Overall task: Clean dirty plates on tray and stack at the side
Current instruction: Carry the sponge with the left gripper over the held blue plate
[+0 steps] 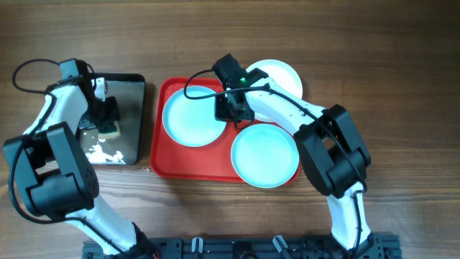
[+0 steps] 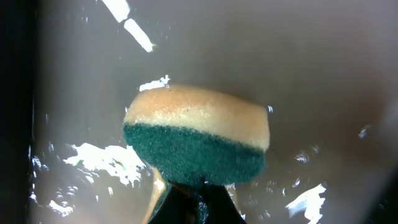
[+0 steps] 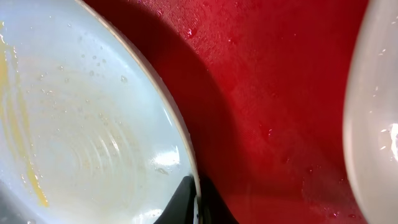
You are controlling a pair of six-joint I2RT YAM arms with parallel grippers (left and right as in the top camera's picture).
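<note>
Gripping a sponge [image 2: 196, 140] left of the red tray [image 1: 188, 164], the left hand [image 1: 108, 119] seems set to scrub the mint plate [image 1: 190, 119] whose rim the right hand [image 3: 196, 196] pinches.

Both arms — left arm [image 1: 50, 108] and right arm [image 1: 282, 108] — have white links and bulky black joints. Black cables [image 1: 200, 75] loop off each wrist; a green light [image 1: 244, 78] glows by the black right gripper [image 1: 232, 109].

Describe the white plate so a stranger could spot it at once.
Find the red tray mid-table. A round plate lies over its far right corner. It alone is white; the left plate and near plate are mint-blue.
</note>
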